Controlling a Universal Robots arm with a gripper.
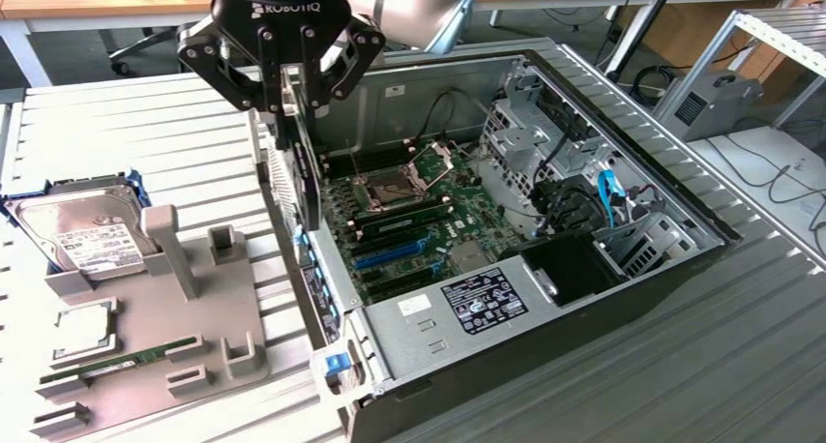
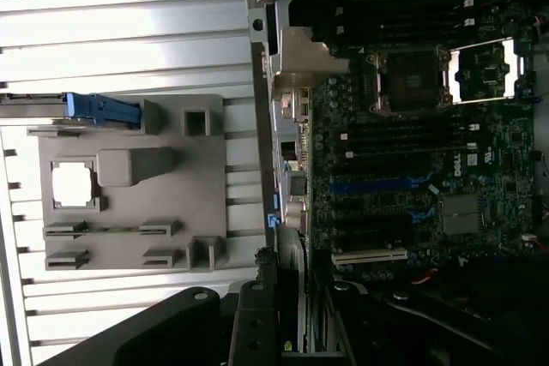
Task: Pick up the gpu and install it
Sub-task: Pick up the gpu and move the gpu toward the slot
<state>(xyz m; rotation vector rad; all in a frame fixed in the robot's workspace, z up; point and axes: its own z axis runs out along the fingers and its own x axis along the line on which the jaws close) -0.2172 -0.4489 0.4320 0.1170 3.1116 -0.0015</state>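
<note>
Across the middle of the exterior view lies the open computer case [image 1: 671,259] on the slatted worktop [image 1: 155,114], its motherboard [image 1: 413,221] facing up. At the frame's lower left sits a grey fixture tray [image 1: 142,366].

Top centre, the hand [image 1: 294,93] is clamped on the upper edge of the gpu [image 1: 300,172]. The card hangs edge-on and upright, above the case wall on the exterior view's left and clear of the board.

To seat it well, I judge the card must stay vertical, with its lower edge lined up along one of the blue slots [image 1: 387,254] and its bracket end toward that wall. It should then go straight down without twisting in the grip.

The wall's rim is closest and looks likeliest to catch the card. The open processor socket [image 1: 387,187] lies just beyond the slots, and the power supply [image 1: 478,303] sits lower in the frame. A hard drive [image 1: 84,235], a processor chip [image 1: 80,332] and a memory stick [image 1: 123,358] rest on or beside the tray, well apart from the path.
</note>
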